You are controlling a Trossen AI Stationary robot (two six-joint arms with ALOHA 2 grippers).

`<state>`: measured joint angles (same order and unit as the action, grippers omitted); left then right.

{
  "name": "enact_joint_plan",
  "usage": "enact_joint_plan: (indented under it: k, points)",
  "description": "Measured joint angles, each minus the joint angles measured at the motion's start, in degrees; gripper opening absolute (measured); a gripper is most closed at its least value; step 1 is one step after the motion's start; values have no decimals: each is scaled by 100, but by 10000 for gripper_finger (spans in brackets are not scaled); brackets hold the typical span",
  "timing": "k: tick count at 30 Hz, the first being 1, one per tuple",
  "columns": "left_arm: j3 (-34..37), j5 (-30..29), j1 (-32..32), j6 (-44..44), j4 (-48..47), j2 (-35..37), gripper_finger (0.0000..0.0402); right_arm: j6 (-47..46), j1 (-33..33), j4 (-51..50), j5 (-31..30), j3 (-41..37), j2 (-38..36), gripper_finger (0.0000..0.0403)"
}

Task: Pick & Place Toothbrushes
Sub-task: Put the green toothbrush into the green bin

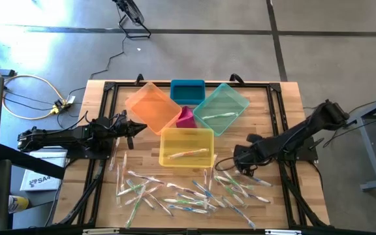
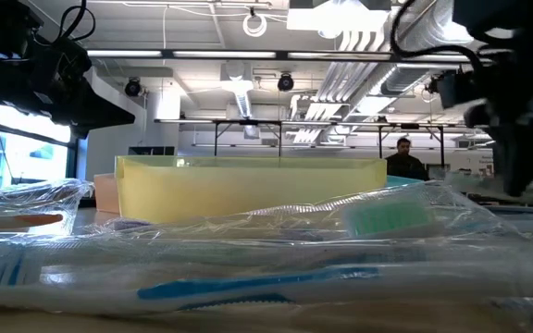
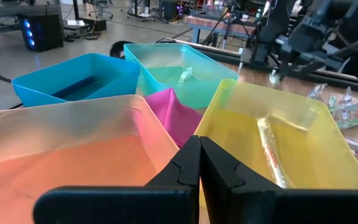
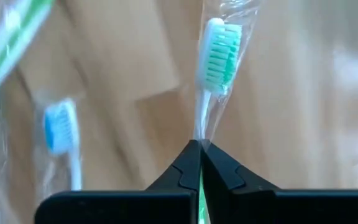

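A green-bristled toothbrush (image 4: 215, 59) in a clear wrapper is being pinched by the right gripper (image 4: 199, 144), whose fingers are being held closed on its handle. In the high view, this gripper (image 1: 243, 163) is being held low at the right edge of the toothbrushes (image 1: 188, 190), which are lying scattered on the wooden tabletop (image 1: 286, 117) in front of the yellow bin (image 1: 186, 145). One toothbrush is lying in the yellow bin and another in the green bin (image 1: 221, 108). The left gripper (image 3: 199, 140) is being held fully closed and empty, beside the orange bin (image 1: 152, 106).
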<state>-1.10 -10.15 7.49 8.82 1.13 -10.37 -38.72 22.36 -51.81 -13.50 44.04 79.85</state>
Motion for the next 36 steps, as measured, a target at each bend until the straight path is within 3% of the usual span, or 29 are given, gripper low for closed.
enact_joint_plan:
  k: [10,20,29,36]
  points:
    - [0,0,0,0,0,2,0,1331,-755,-692,-1362,1000,-260,2]
    - [-2,0,0,2,0,2,0,3132,-1655,-382,-2247,1960,-262,3]
    - [-2,0,0,2,0,2,0,5196,-2428,1797,-1998,2008,-262,3]
    - [0,0,0,2,0,2,0,6003,-2981,2592,-1570,2008,-180,3]
